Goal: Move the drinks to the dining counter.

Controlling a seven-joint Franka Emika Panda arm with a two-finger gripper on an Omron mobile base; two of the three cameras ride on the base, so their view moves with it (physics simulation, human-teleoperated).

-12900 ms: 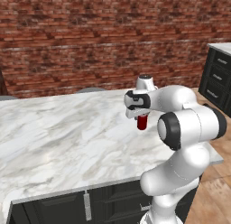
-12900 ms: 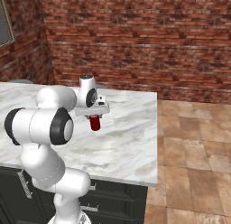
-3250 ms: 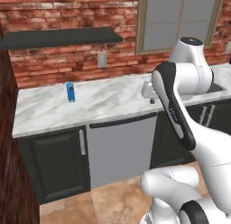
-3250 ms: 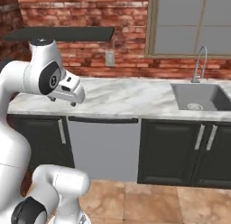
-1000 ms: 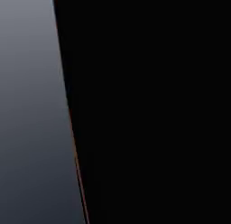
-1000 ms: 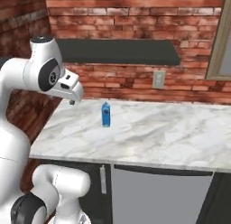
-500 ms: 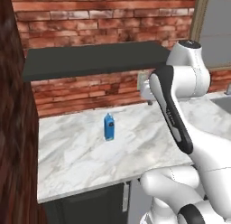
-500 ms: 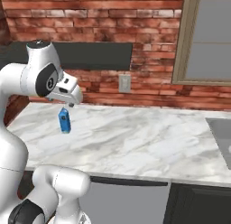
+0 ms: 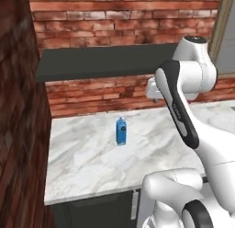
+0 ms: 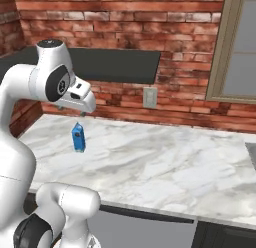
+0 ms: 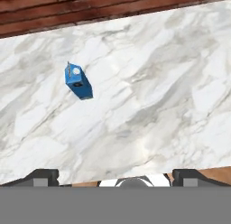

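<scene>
Cartons: one blue carton (image 9: 120, 131) (image 10: 78, 137) (image 11: 78, 82), upright on marble worktop (image 9: 151, 149) (image 10: 160, 162) (image 11: 149, 101), below dark wall shelf (image 9: 101, 61) (image 10: 115, 64).
Gripper (image 11: 115, 174): jaws wide apart, empty, high above worktop, well apart from carton.
Wall outlets: one (image 10: 149, 97).

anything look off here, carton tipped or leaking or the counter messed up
Nothing stands out. The blue carton stands upright on the marble worktop below the dark shelf, with no spill around it. The gripper is above the worktop, jaws wide apart and empty.
</scene>
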